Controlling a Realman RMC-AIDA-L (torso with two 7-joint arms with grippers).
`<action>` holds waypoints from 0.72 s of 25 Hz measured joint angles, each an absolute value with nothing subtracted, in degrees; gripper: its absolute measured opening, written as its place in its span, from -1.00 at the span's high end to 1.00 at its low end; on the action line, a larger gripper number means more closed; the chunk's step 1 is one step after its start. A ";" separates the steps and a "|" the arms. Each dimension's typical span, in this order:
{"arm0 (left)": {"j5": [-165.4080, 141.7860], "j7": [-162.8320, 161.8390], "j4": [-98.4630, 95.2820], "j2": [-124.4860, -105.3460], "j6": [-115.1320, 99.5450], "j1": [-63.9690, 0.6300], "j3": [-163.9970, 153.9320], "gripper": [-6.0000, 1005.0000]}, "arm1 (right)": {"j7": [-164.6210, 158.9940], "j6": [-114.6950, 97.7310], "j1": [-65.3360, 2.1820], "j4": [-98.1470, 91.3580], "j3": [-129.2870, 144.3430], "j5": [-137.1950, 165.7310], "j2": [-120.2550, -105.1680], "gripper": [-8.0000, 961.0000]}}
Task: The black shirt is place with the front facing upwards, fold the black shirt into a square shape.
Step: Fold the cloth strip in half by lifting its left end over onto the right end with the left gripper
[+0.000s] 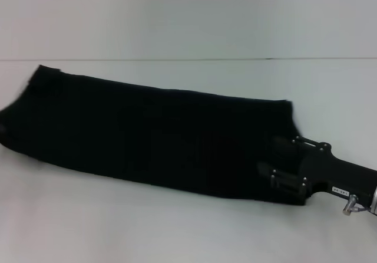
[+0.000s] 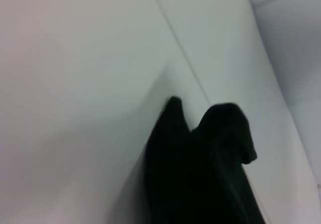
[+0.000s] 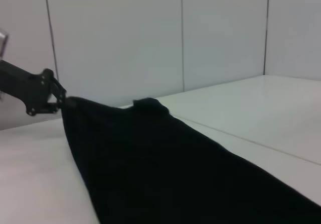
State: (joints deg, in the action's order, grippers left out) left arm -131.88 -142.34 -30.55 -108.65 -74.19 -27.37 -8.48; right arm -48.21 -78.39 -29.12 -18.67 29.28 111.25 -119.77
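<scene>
White table (image 1: 177, 233) fills the head view, with a thin seam running across it; the right wrist view shows a pale wall of tall panels with dark vertical joints. The shirt (image 1: 153, 139) lies across the table as a long, narrow black band, running from the robot's far left down toward its near right. No lettering or label shows on it from any view. Its left end is squared off with a small raised corner, and that end looks lifted a little off the table.

The right claw (image 1: 277, 163) sits at the shirt's right end, its black body and metal fittings coming in from the right edge of the head view. Its tips merge with the dark cloth, but it is open, not closed on the shirt.

The left claw (image 3: 59, 102) shows only in the right wrist view, as a black linkage reaching in at the far end of the shirt, right against the cloth's upper corner. It grips the cloth.

From the left wrist view, the shirt (image 2: 200, 174) appears as a bunched, two-humped black edge standing up from the table.
</scene>
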 joint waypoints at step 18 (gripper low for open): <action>-124.43 -141.81 -30.34 -109.17 -83.98 -36.40 -7.54 0.95 | -48.41 -78.30 -25.97 -18.40 26.41 111.17 -119.55 -0.52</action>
